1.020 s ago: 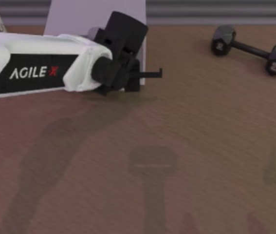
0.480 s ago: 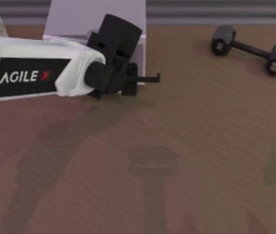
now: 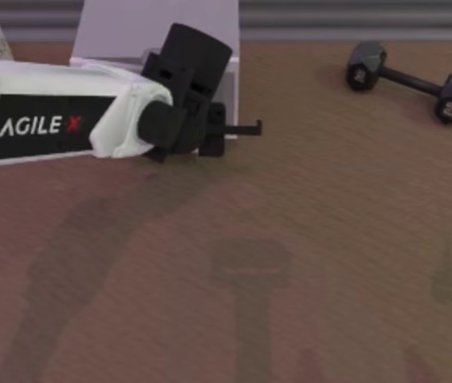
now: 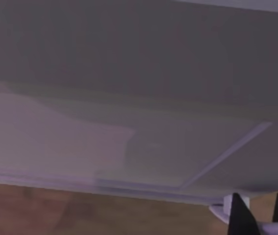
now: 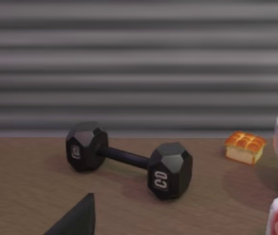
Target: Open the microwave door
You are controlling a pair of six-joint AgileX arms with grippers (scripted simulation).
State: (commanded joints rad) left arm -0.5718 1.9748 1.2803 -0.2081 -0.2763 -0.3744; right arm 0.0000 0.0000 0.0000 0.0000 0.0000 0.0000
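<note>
Microwave (image 3: pixel 130 28) boxy, pale flat top; left tool (image 3: pixel 226 132) at front edge.

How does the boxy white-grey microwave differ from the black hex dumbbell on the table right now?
The white-grey microwave is a pale, flat-topped box; the black hex dumbbell is dark, a thin bar between two faceted heads. The microwave sits at the table's far left with the left gripper at its front; the dumbbell lies far right, untouched. Both rest on the brown table.
</note>
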